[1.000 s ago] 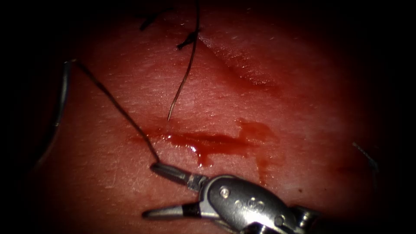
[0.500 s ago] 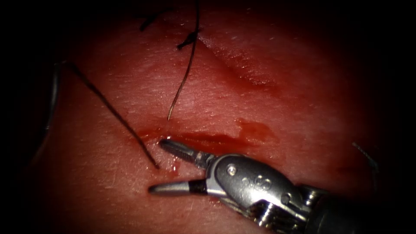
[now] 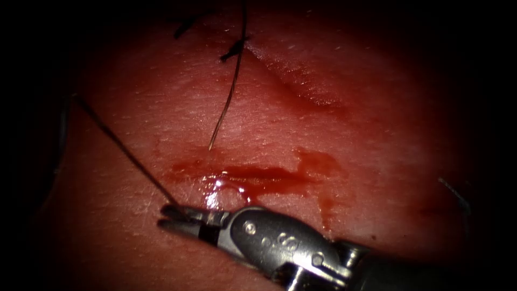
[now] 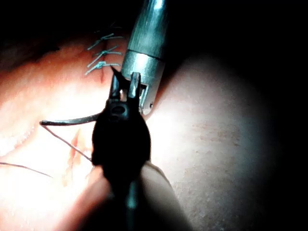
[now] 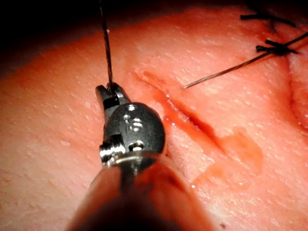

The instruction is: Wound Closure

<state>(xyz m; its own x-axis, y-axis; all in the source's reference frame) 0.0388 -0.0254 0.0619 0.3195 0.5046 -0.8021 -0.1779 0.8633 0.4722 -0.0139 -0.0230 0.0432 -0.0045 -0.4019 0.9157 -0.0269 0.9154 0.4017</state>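
The needle (image 4: 67,120) is out of the tissue (image 3: 377,134), off to the left of the cut (image 3: 253,173). In the left wrist view its whole dark curve shows clear of the surface and meets the side of my left tool (image 4: 124,96). Whether that tool actually grips it I cannot tell, since the tool is just a dark shape there. The thread (image 3: 124,153) runs from the needle's end down and to the right across the tissue, straight into my right tool (image 3: 168,215). That tool's jaws are clamped together on the strand, just below the left end of the cut and low over the tissue. The right wrist view shows the same pinch, the strand rising straight from the closed tips (image 5: 108,94). Red fluid (image 3: 301,161) lies along the cut, and a wet glint sits right beside my right tool's wrist. Further up, a knotted stitch (image 3: 234,51) sits at the head of the closed part of the wound. A separate strand passes over the knot, trails down toward the cut and enters the tissue just short of it.
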